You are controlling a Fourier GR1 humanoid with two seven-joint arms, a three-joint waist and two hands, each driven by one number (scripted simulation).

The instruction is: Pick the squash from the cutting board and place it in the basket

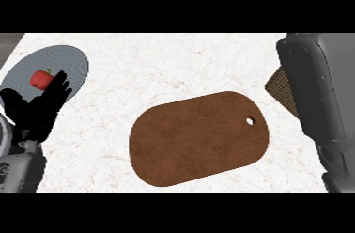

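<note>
The brown cutting board [197, 138] lies in the middle of the counter with nothing on it; a small hole is near its right end. No squash shows anywhere. A corner of a brown woven basket [280, 90] peeks out at the right, mostly hidden behind my right forearm [319, 96]. That grey forearm rises along the right edge, and its hand does not show. My left hand [40, 107] rests open at the left edge, fingers up.
A grey round plate [69, 63] sits at the far left with a small red fruit [43, 78] on it, partly behind my left hand's fingers. White marble counter [173, 63] stretches between the plate and the board.
</note>
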